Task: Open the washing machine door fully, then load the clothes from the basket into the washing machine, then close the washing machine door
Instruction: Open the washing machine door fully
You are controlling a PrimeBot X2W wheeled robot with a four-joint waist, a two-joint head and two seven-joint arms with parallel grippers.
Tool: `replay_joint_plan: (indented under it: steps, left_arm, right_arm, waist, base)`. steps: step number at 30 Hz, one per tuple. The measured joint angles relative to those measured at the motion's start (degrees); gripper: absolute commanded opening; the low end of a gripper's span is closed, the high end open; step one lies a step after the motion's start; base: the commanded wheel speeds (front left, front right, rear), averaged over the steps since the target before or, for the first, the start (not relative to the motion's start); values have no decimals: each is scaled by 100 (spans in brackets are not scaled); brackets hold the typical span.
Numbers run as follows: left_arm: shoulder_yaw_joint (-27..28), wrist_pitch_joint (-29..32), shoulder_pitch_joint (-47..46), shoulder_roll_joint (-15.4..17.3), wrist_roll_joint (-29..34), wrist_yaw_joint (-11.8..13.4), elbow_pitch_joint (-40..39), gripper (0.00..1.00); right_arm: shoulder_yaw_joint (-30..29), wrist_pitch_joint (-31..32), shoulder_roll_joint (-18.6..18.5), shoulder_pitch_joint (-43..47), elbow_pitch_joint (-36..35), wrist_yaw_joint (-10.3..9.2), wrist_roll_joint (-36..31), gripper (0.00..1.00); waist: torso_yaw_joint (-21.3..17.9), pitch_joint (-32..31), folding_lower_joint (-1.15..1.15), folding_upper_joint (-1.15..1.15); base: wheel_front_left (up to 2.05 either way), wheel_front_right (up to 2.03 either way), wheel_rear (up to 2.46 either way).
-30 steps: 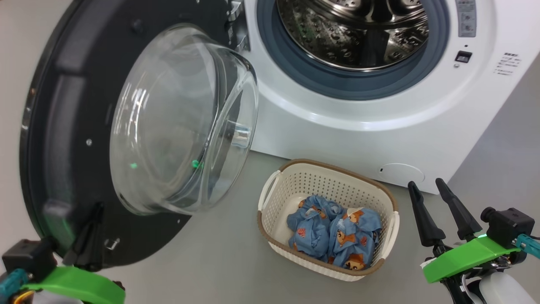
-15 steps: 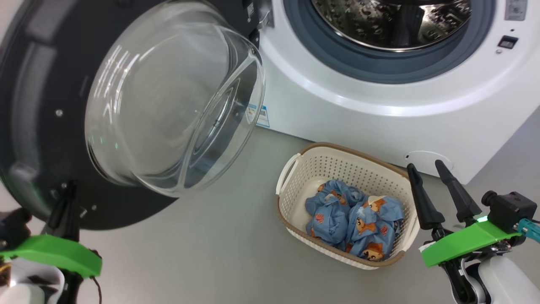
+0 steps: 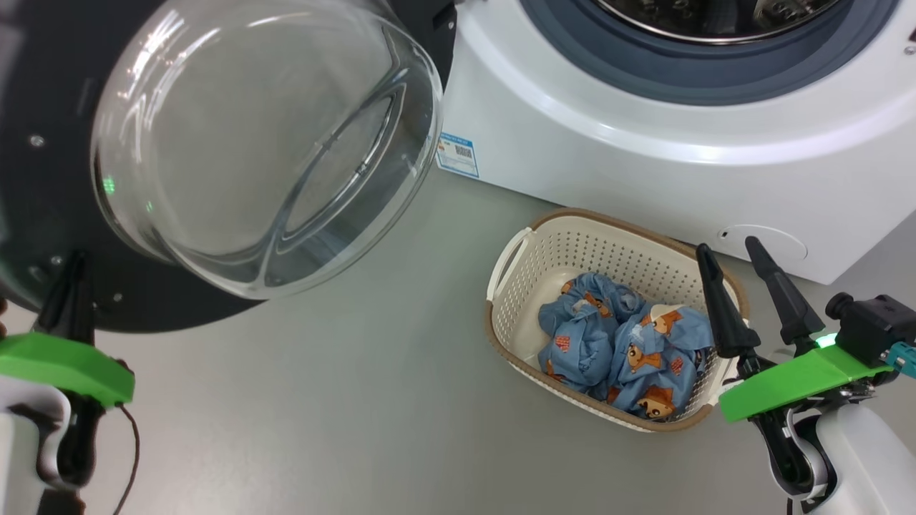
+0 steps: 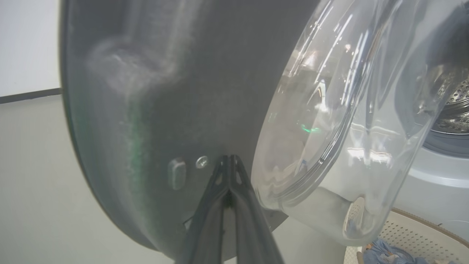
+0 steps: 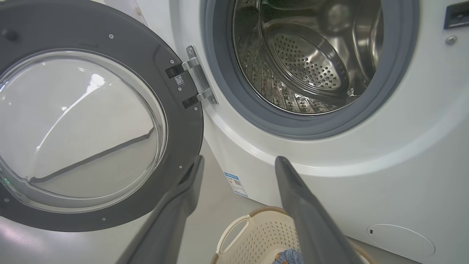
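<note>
The washing machine door [image 3: 43, 86], a black rim around a bulging glass bowl, stands swung wide open to the left of the washing machine [image 3: 644, 164]. My left gripper [image 3: 74, 259] is shut, and its tips [image 4: 229, 158] rest at the inner face of the door [image 4: 165, 91] low on the rim. The cream basket [image 3: 608, 219] sits on the floor before the machine and holds the blue bear-print clothes [image 3: 622, 350]. Over the basket's right end, my right gripper [image 3: 727, 247] is open and empty. In the right wrist view this gripper [image 5: 240, 158] points at the machine's front, below the steel drum [image 5: 311, 62].
Grey floor [image 3: 358, 400] stretches between the door and the basket. A blue label [image 3: 458, 154] and a round service flap [image 3: 762, 243] mark the machine's lower front. The door's hinge [image 5: 198, 79] is at the left of the opening.
The head camera has tilted down and turned, shifting the whole picture. The door has swung further from the machine, uncovering the blue label, with my shut left gripper staying at its lower rim.
</note>
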Motion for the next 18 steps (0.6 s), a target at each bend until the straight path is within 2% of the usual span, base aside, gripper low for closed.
replay_joint_plan:
  steps: [18]
  left_arm:
    - [-385, -346, -1525, 223, 229, -344, 1892, 0]
  right_arm:
    - [11, -7, 57, -143, 15, 0, 1, 100]
  waist:
    - [-31, 185, 0, 0]
  base:
    - [0, 0, 0]
